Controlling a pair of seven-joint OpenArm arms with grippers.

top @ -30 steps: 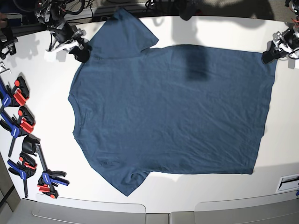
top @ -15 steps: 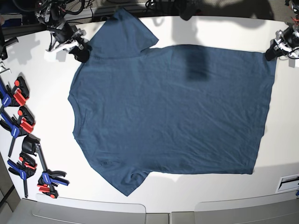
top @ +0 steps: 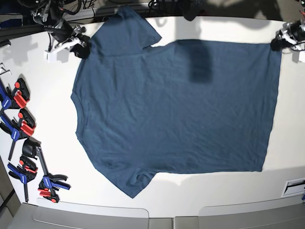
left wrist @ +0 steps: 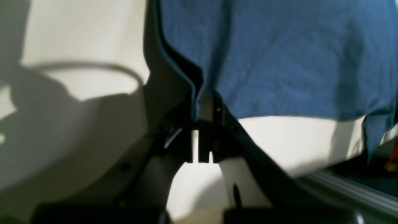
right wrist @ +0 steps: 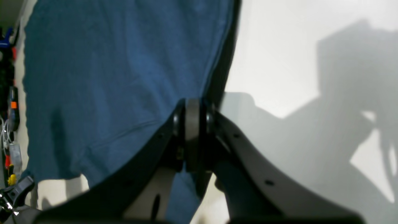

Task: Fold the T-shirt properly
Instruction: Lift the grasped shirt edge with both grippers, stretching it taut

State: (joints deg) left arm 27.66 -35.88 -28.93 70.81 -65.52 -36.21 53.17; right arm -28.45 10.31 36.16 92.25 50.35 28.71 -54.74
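Observation:
The dark navy-teal T-shirt (top: 176,109) lies spread flat on the white table (top: 50,109), neck to the left and hem to the right. My right gripper (top: 82,49) is at the far left, shut on the shoulder edge beside the far sleeve. Its wrist view shows the jaws (right wrist: 192,109) closed on the T-shirt (right wrist: 108,77). At the far right my left gripper (top: 276,44) is shut on the far hem corner. In the left wrist view the gripper (left wrist: 200,102) pinches the edge of the T-shirt (left wrist: 279,62).
Several blue, red and black clamps (top: 21,129) lie along the table's left edge. A white label (top: 293,187) sits at the near right corner. Cables and dark equipment (top: 190,7) line the far edge.
My left gripper has shut on the hem corner. Both grippers have moved toward the far edge, pulling the shirt's far side with them and drawing it straighter.

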